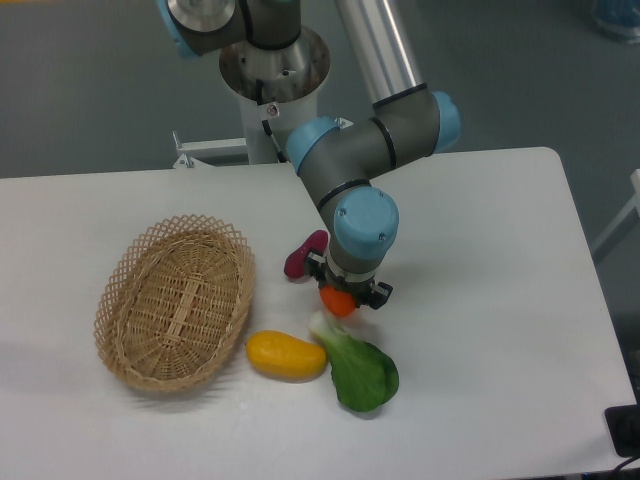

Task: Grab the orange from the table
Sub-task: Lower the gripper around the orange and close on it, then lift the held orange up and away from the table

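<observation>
- Camera view shows you the gripper (341, 299) pointing down over the orange (338, 301), fingers pinching it from either side.
- Your orange sits low over the white table (500, 300); contact with the surface cannot be told.
- Beside it lie a purple sweet potato (305, 255), a leafy green (357, 368), a yellow fruit (286, 355) and a wicker basket (176, 301).
</observation>
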Robot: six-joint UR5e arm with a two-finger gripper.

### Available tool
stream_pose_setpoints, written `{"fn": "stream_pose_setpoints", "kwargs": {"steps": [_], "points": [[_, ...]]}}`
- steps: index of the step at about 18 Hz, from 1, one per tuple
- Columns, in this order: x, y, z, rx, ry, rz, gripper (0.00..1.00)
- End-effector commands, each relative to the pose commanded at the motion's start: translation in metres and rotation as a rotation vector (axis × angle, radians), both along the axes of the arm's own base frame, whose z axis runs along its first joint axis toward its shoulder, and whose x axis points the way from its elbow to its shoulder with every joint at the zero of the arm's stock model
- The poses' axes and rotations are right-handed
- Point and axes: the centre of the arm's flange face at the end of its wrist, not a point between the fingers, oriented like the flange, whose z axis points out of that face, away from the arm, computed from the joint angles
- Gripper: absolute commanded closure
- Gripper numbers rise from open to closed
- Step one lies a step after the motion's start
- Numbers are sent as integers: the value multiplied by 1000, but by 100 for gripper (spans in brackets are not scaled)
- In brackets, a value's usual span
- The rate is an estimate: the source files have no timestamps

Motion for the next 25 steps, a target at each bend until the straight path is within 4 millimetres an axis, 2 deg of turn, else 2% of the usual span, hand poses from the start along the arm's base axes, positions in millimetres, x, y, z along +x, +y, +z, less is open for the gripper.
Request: {"fn": "stream_pose_setpoints", "kwargs": {"steps": [4, 8, 11, 14, 19, 25], "points": [[-15, -5, 18, 26, 28, 15, 48], [-47, -10, 47, 73, 71, 57, 48], [-68, -14, 62, 95, 99, 82, 47], [-86, -23, 69, 101, 115, 49, 47], [-123, -44, 93, 125, 161, 38, 47], [-151, -58, 108, 132, 195, -18, 46]]}}
